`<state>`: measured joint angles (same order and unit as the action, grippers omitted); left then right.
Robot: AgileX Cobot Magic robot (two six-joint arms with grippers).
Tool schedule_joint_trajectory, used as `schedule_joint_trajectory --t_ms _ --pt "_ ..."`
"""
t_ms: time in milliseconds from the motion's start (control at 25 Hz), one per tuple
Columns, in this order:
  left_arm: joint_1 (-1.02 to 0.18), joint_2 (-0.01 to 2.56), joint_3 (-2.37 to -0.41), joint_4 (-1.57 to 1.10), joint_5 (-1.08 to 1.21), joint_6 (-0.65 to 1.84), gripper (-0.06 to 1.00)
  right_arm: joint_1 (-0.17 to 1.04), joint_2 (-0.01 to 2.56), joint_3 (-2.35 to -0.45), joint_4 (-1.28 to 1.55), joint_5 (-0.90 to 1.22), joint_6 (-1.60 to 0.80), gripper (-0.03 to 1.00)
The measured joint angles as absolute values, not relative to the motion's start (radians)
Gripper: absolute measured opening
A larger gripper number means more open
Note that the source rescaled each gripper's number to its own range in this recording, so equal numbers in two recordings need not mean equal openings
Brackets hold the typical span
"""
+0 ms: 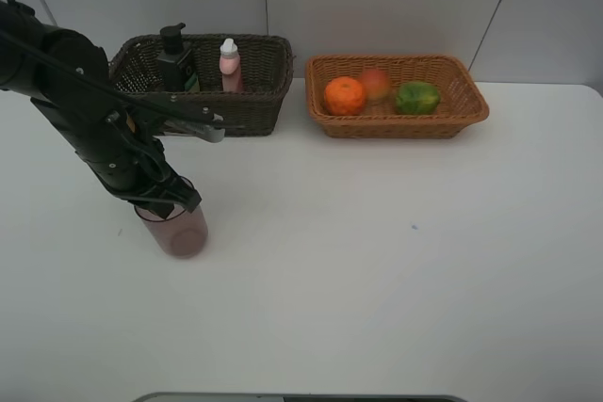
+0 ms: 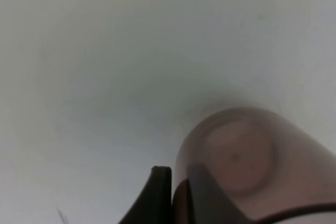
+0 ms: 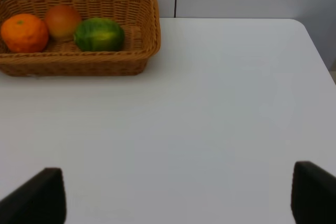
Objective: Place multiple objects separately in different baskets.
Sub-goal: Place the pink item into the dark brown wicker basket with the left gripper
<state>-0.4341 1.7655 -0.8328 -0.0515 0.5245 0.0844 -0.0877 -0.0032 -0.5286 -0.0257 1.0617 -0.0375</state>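
The translucent pinkish cup point(image 1: 179, 231) stands upright on the white table at the left. My left gripper point(image 1: 166, 202) comes down on it from above and is shut on its rim: in the left wrist view one finger point(image 2: 156, 195) is outside the cup point(image 2: 247, 156) wall and the other inside. The dark brown basket point(image 1: 273, 105) holds the dark green pump bottle point(image 1: 175, 58) and the small pink bottle point(image 1: 229, 65). In the orange-tan basket point(image 1: 457, 112) lie the orange point(image 1: 345, 95), the red-yellow fruit point(image 1: 376, 84) and the green fruit point(image 1: 416, 97). My right gripper point(image 3: 176, 198) is open over bare table, holding nothing.
Both baskets stand side by side along the back of the table point(image 1: 377, 261) against a grey wall. The right wrist view shows the orange-tan basket point(image 3: 79, 66) with its fruit, and the table's rounded far corner point(image 3: 299, 24).
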Motion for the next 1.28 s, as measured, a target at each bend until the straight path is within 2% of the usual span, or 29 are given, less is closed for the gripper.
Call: schedule_joint_trajectory --t_ms 280,640,1040,1280 --pt "-0.434 1.646 -0.870 -0.051 0.573 0.067 0.00 -0.088 -0.003 -0.529 -0.026 1.062 -0.037 0.74" --pt "-0.401 1.582 -1.132 -0.051 0.742 -0.018 0.00 -0.088 -0.003 -0.529 -0.026 1.062 -0.037 0.74" --pt "-0.356 1.744 -1.446 -0.024 0.869 -0.077 0.00 -0.088 -0.003 -0.529 -0.026 1.062 -0.037 0.74" --pt "-0.351 1.867 -1.597 0.128 0.908 -0.177 0.00 -0.088 -0.003 -0.529 -0.026 1.062 -0.037 0.74"
